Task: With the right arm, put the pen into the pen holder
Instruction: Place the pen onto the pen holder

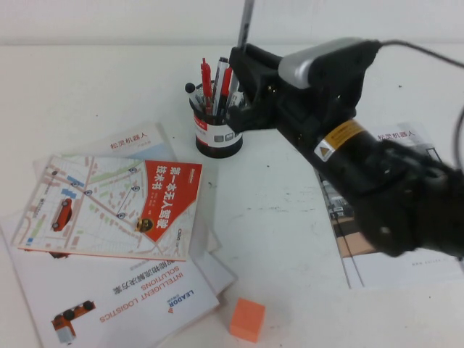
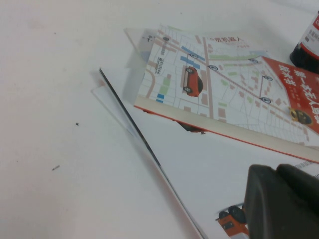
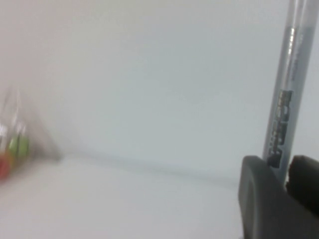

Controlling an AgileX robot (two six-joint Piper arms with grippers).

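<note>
— Pen (image 1: pixel 246 22) location?
— Upright in the right pincer (image 1: pixel 243 76), clamped between its fingers (image 3: pixel 259 199), not yet over the pen holder (image 1: pixel 217 130), which stands on the desk (image 1: pixel 290 239) with red pens (image 1: pixel 206 78) already inside.
— And the left pincer (image 2: pixel 281 201)?
— Off the near side of the booklets (image 2: pixel 224 89) on the robot's left; whether it's wide or narrow, I cannot tell.

A white table (image 1: pixel 290 217) meets a plain pale wall (image 1: pixel 109 18) under even light.
</note>
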